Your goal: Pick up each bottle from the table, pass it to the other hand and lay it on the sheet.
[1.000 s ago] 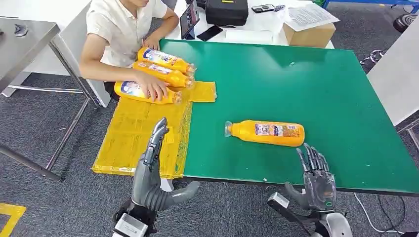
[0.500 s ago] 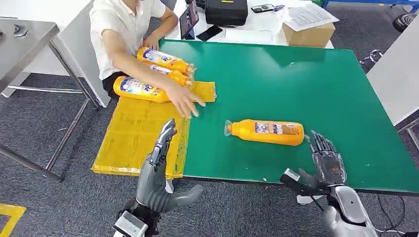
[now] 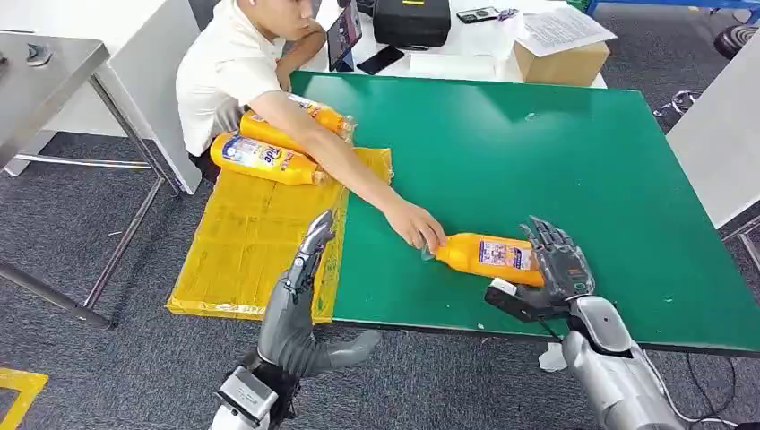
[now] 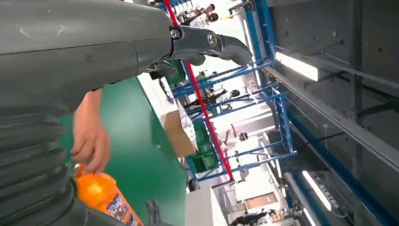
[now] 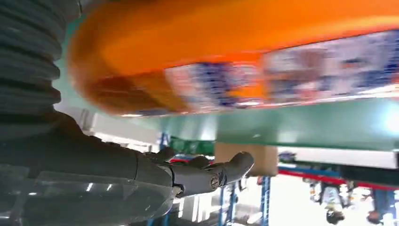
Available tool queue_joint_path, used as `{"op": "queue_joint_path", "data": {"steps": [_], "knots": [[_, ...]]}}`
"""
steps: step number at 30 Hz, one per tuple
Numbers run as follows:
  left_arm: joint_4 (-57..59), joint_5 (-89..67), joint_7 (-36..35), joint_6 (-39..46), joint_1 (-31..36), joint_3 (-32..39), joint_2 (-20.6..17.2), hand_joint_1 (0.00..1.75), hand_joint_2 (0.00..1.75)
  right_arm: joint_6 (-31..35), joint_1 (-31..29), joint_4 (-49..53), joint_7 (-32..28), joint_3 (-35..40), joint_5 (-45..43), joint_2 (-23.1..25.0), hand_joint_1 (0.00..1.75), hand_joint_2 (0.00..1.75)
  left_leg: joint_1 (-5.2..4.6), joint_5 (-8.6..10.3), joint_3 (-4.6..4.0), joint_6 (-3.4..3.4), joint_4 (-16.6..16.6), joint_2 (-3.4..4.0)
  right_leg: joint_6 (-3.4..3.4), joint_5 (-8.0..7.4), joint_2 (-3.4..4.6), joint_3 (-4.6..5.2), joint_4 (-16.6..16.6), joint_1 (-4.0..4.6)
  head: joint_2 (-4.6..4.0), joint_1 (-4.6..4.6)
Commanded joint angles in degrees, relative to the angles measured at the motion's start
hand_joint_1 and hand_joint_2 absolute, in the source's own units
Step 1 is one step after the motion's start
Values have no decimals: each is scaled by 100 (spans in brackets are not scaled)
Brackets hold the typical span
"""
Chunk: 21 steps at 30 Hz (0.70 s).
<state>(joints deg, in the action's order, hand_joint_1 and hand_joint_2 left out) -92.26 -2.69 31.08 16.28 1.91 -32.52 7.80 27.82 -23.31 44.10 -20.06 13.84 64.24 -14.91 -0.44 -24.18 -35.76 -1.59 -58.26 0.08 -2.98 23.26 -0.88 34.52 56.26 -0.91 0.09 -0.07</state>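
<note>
Silver and grey, our right hand (image 3: 557, 262) lies at the base end of the orange bottle (image 3: 491, 255) near the table's (image 3: 556, 152) near edge, fingers spread over the bottle's end and thumb low at the edge; we cannot tell whether it grips the bottle yet. In the right wrist view the bottle (image 5: 244, 52) sits just beside the palm, blurred. Our left hand (image 3: 300, 296) hangs off the table's near left corner, fingers straight and apart, holding nothing, its tips over the yellow sheet (image 3: 242, 242). The bottle lies on its side, long axis roughly along the near edge, cap toward the sheet and base toward our right hand. A person's hand (image 3: 418, 228) reaches across from the far left corner and holds the cap end, the arm crossing the sheet's far right corner between our left hand and the bottle. Much bare green surface lies open beyond and to the right of the bottle. Three more orange bottles (image 3: 264, 157) lie at the sheet's far end beside the person. Past the table's far edge stand a cardboard box (image 3: 560, 63) and a black case (image 3: 410, 21).
</note>
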Motion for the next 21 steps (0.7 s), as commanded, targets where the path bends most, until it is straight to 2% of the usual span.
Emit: {"op": "queue_joint_path", "data": {"steps": [1,8,14,18,21], "knots": [[479,89,-56,-30,269,-101,-34,0,175,-150,-629,-1031,-66,406,-116,330,0,175,6,-14,34,13,5,22,13,5,29,-28,-9,5,0,0],[581,144,-114,-61,350,-167,-32,0,175,-508,-888,-1547,50,650,-100,390,0,175,4,-9,24,11,5,13,12,3,20,-21,-7,3,0,0],[507,141,-134,-33,288,-151,-86,0,175,-898,-757,-1656,261,711,-217,225,0,175,7,-6,29,11,8,-6,12,6,0,-29,-12,6,0,0],[443,82,-227,-1,182,-104,-104,0,175,-1403,-778,-1680,1116,941,1,69,0,175,7,-6,43,10,8,-8,11,6,-2,-43,-15,6,0,0],[332,-25,-273,27,73,-62,-107,0,175,-1200,-683,-1435,1430,1079,192,-9,0,175,9,-8,59,12,9,-4,14,5,3,-58,-19,8,0,0]]}}
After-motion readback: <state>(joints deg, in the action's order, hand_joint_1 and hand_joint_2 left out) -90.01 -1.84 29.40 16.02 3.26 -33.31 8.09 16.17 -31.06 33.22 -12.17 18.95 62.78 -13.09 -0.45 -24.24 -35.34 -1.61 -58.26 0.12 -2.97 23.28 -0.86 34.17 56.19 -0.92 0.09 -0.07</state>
